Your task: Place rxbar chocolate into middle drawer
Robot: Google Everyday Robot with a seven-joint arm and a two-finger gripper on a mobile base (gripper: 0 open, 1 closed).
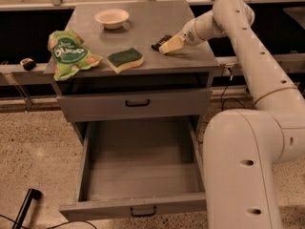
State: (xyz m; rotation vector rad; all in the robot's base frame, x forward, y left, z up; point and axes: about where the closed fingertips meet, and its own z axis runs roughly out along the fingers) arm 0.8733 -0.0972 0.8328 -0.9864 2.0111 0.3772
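My gripper (pixel 170 44) sits low on the right of the cabinet top (pixel 143 25), touching the chocolate bar (pixel 160 41) lying there; I cannot tell if it grips. The middle drawer (pixel 138 175) below stands open

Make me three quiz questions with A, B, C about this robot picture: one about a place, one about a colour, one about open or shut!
1. Where on the cabinet top is the rxbar chocolate?
A) right side, at the gripper
B) left edge
C) front middle

2. What colour is the sponge's top?
A) red
B) green
C) blue

3. The middle drawer is:
A) shut
B) pulled open
C) missing

Answers:
1 A, the bar lies at the gripper's tip there.
2 B, green over a yellow body.
3 B, its inside shows.
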